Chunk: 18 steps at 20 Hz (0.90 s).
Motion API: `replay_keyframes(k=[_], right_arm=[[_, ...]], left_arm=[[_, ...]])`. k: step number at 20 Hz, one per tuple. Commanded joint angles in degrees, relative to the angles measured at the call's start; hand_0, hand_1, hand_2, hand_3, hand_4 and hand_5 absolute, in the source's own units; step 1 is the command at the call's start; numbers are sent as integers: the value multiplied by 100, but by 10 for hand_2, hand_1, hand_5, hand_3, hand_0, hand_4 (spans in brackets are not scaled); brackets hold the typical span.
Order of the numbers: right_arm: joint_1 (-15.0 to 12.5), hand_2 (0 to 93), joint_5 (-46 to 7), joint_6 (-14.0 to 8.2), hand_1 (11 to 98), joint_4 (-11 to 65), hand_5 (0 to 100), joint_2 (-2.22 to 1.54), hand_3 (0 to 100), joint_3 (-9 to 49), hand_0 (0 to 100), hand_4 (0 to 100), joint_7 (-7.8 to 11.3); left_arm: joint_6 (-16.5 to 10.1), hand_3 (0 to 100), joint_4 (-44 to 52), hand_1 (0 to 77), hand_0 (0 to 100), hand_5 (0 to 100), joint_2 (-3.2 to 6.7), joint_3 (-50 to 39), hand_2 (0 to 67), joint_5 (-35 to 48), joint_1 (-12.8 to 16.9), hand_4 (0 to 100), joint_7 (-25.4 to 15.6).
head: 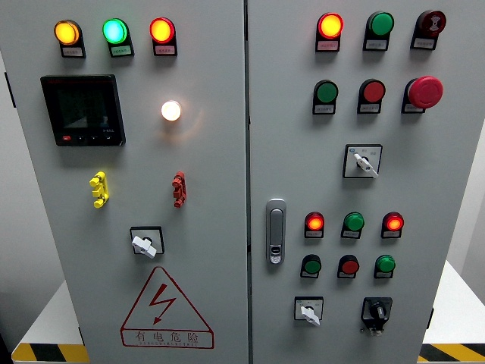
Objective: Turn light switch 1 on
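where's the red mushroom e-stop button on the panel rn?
In the head view the red mushroom button sits on the right door, upper right, at the right end of the second row, beside a red round button and above the rotary selector switch.

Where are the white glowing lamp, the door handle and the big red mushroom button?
White lamp (171, 111), head view, centre of the lit dome.
Door handle (276, 231), head view, middle of the metal handle.
Mushroom button (425, 92), head view, centre of the red cap.

Matt grey painted metal cabinet doors (212, 250) fill the frame; at centre a shiny chrome door handle (276, 231); upper left, a glossy black plastic meter (82, 110); glossy plastic indicator lamps (161, 30).
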Motion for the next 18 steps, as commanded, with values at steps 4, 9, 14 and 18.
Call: replay_keyframes(k=[4, 9, 14, 18], right_arm=[[1, 0, 0, 3, 195, -2, 107, 7, 194, 0, 0, 191, 1], [1, 0, 0, 3, 195, 7, 106, -2, 194, 0, 0, 191, 1], [1, 0, 0, -6, 195, 7, 106, -2, 194, 0, 0, 191, 1], [1, 0, 0, 3, 195, -2, 107, 7, 194, 0, 0, 191, 1]], left_arm=[[-59, 857, 2139, 333, 0, 745, 521, 1939, 511, -1605, -286, 929, -1320], [-1181, 815, 5153, 314, 0, 728, -14, 4373, 487, -3501, -1122, 898, -2289], [-3099, 557, 7258, 264, 0, 582, -647, 5545, 341, -4561, -1255, 693, -2193], [-3083, 235, 7312, 182, 0, 382, -674, 5915, 265, -4657, -1237, 448, -825]])
